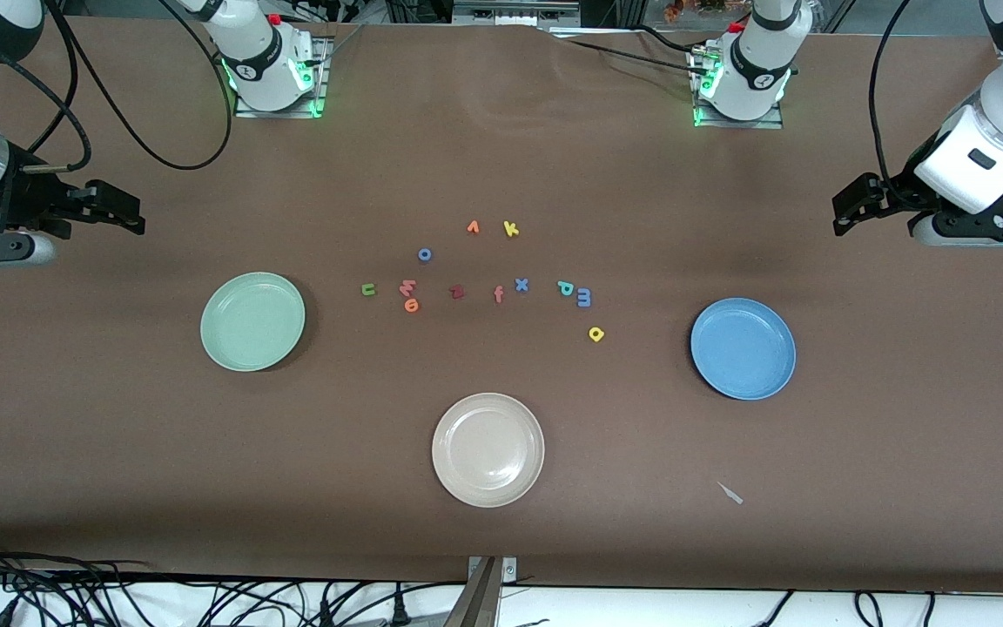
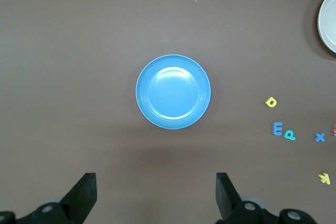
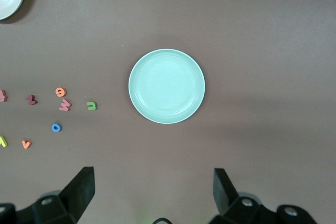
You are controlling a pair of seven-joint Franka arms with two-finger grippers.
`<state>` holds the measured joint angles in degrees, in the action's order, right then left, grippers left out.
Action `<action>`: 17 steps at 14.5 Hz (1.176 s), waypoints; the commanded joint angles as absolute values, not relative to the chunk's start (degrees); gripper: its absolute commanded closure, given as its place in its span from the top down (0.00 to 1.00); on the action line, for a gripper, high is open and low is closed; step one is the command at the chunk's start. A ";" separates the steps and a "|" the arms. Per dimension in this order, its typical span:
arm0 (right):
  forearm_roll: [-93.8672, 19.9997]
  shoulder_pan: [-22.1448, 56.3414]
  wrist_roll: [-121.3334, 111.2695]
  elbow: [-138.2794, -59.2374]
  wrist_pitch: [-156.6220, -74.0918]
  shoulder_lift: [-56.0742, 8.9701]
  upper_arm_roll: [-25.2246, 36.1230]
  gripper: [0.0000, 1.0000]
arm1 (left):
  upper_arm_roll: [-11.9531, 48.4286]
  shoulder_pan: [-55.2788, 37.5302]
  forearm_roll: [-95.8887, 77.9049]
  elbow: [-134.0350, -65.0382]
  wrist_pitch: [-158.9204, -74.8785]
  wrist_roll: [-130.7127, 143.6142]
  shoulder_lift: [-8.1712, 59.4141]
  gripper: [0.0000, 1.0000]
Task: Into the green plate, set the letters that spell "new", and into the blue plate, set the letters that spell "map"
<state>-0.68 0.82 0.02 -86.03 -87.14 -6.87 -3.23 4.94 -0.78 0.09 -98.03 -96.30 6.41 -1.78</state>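
The green plate (image 1: pixel 252 321) (image 3: pixel 166 86) lies toward the right arm's end of the table and the blue plate (image 1: pixel 743 348) (image 2: pixel 173 92) toward the left arm's end, both bare. Between them lie the green n (image 1: pixel 368 289) (image 3: pixel 92 106), salmon w (image 1: pixel 407 287), orange e (image 1: pixel 412 305), teal p (image 1: pixel 565 287) (image 2: pixel 289 135), blue m (image 1: pixel 583 298) (image 2: pixel 277 128) and yellow a (image 1: pixel 595 333) (image 2: pixel 271 102). My right gripper (image 1: pixel 114 212) (image 3: pixel 152 190) hangs open and holds nothing above its end of the table. My left gripper (image 1: pixel 850 209) (image 2: pixel 155 192) hangs likewise, open, above its own end.
A beige plate (image 1: pixel 488 449) lies nearest the front camera. Among the letters are a dark red z (image 1: pixel 457 292), salmon f (image 1: pixel 498 294), blue x (image 1: pixel 521 284), blue o (image 1: pixel 424 254), orange v (image 1: pixel 473 227) and yellow k (image 1: pixel 510 229). A small pale scrap (image 1: pixel 730 493) lies near the blue plate.
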 commanded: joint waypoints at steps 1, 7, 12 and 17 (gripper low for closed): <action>0.35 0.88 1.05 -84.99 -86.83 -7.03 -3.60 1.00 | 5.10 -0.97 1.49 -97.21 -95.54 5.89 -1.58 1.00; 1.05 0.62 0.97 -84.99 -87.54 -7.03 -3.16 1.00 | 5.10 -0.97 1.49 -97.21 -95.54 5.89 -1.58 1.00; 2.98 0.70 0.70 -84.99 -87.80 -7.56 -3.25 1.00 | 5.01 -0.97 1.49 -97.21 -95.54 5.89 -1.58 1.00; 2.73 0.79 0.53 -84.99 -87.89 -7.91 -3.34 1.00 | 5.10 -0.97 1.49 -97.21 -95.54 5.80 -1.58 1.00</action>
